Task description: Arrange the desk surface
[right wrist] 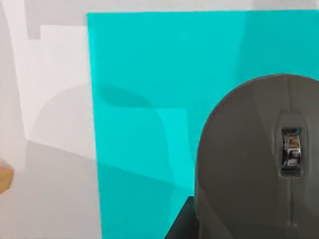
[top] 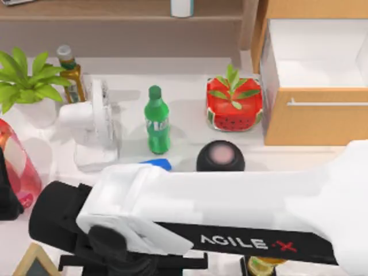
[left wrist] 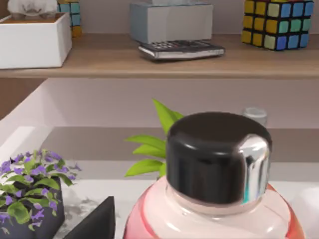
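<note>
Even, bright light falls on my counter [top: 190, 86] from above; nothing is dim. The green bottle [top: 156, 121] and the watermelon planter [top: 234, 104] cast only faint, soft-edged shadows on the white surface. My right arm [top: 230, 213] fills the near part of the top view and looks soft. From my left wrist, a sharp white glint runs down the black cap [left wrist: 218, 157], which sits close and slightly blurred. From my right wrist, broad overlapping shadows darken the cyan pad [right wrist: 164, 99] beside the grey mouse [right wrist: 259, 159].
</note>
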### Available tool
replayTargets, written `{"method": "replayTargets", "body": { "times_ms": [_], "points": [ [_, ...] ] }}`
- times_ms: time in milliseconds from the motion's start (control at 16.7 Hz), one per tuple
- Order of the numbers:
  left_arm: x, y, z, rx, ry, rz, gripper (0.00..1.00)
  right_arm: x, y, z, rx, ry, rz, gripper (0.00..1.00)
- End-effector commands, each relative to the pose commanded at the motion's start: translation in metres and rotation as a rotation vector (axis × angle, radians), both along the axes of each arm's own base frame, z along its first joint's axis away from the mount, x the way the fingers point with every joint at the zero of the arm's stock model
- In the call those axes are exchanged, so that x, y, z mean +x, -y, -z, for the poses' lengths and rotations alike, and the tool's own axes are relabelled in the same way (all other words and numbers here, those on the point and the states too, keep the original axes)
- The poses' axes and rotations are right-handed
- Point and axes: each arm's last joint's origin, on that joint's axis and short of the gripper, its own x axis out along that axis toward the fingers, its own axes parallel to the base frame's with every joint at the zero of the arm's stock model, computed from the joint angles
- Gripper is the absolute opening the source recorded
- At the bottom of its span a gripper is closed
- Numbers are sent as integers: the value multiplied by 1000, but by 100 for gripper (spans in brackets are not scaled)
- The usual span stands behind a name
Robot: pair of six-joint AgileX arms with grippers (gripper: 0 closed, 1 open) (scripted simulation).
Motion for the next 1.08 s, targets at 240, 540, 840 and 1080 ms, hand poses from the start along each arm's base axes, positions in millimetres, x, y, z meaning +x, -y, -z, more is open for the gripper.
{"method": "replayTargets", "body": {
  "times_ms": [240,540,840,1080],
  "points": [
    [0,0,0,0,0,0,100,0,-1,-4,15,7,-2,0],
    [0,0,0,0,0,0,100,-1,-3,-4,29,11,-6,0],
    [0,0,0,0,0,0,100,-2,-4,11,11,0,-10,0],
    [0,0,0,0,0,0,100,-3,-3,27,-28,-17,-10,0]
  ]
}}
